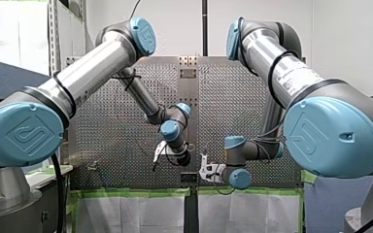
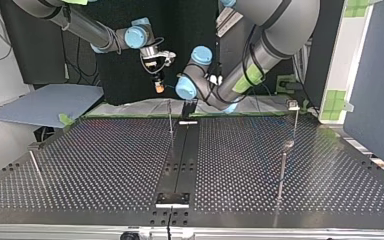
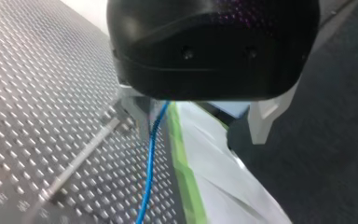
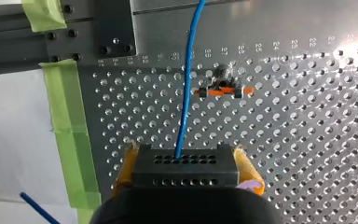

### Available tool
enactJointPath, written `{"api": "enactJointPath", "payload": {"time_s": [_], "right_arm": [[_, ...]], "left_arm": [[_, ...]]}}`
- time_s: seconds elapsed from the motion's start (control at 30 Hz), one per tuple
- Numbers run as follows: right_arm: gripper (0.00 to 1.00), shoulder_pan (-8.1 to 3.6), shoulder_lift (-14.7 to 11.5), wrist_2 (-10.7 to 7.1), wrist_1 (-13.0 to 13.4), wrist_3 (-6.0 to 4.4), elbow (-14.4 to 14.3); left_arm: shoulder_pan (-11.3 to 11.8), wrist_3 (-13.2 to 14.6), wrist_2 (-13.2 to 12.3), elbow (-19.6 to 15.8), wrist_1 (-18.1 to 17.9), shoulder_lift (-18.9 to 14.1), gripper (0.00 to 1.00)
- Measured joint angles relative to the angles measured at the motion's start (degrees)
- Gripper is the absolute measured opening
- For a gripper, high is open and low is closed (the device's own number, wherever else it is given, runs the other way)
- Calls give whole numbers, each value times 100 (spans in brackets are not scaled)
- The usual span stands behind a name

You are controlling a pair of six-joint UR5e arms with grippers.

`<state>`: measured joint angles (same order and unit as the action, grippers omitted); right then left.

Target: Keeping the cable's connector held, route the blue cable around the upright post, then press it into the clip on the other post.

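Note:
The blue cable runs out of a black perforated connector block. My right gripper is shut on that block with its yellow-orange pads. Ahead of it, a small post top with an orange clip stands just beside the cable. My left gripper is open, and the blue cable hangs between its fingers, close to one finger. A thin upright post rises from the table beside that finger. In the top view, both grippers, right and left, hover at the table's far edge.
On the perforated table, thin posts stand near the middle, at the top view's right and at its left. A dark rail runs down the centre. Green tape lines the table edge.

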<state>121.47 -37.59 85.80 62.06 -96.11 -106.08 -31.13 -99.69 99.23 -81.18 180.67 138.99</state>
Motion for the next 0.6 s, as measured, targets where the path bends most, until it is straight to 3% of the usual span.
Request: {"api": "enactJointPath", "payload": {"time_s": [0.13,0.33,0.6], "right_arm": [[0,14,-1,-153,8,2,4],[0,24,-2,-351,11,2,8],[0,26,-2,-387,6,3,7]], "left_arm": [[21,141,121,0,-137,65,100],[49,176,52,0,-425,77,100],[119,178,7,0,-579,79,100]]}}
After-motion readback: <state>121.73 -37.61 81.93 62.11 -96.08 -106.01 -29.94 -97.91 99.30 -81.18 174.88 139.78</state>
